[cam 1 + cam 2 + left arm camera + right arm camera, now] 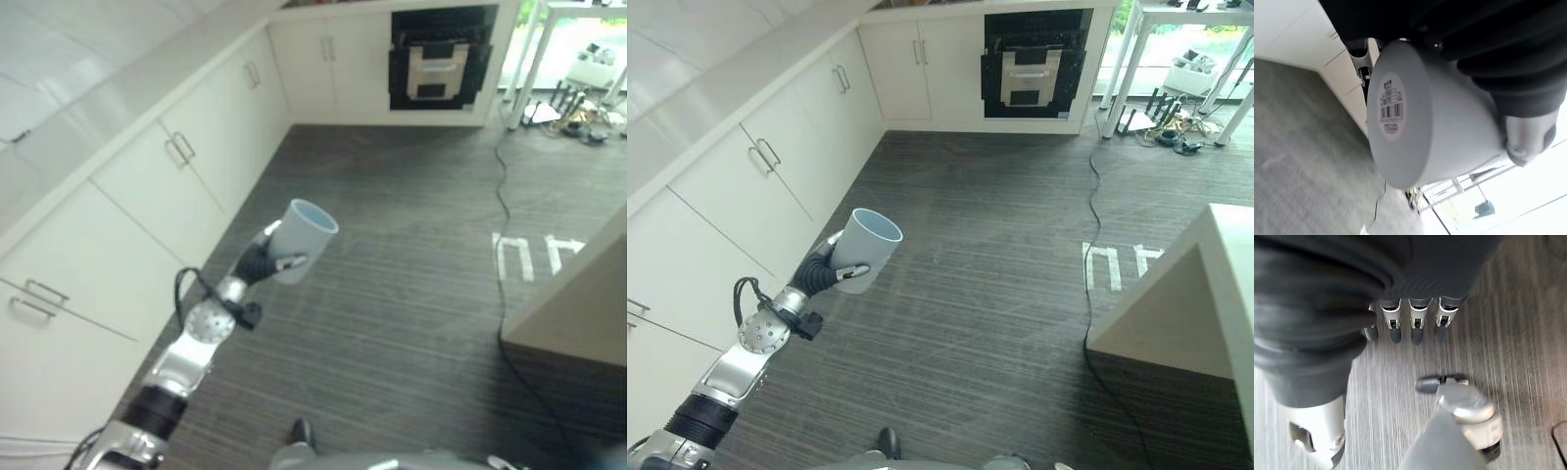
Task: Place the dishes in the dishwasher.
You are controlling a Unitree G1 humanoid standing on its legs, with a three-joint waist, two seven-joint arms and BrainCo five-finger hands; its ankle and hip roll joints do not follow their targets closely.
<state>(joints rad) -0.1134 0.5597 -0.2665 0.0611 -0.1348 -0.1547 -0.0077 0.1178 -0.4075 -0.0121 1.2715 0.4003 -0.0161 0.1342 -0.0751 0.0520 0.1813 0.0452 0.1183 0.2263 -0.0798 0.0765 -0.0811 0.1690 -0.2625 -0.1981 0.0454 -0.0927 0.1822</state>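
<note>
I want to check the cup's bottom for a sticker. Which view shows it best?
The left wrist view: the cup's flat base faces the camera, with a barcode sticker on it. The eye views show its side and open rim, held in the left hand.

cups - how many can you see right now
1: a pale blue cup held in the left hand out over the dark floor. Others may sit out of view.

1 cup [305, 238], 1 oven [440, 59], 1 table [1205, 294], approx. 7 cabinet doors [162, 191].
</note>
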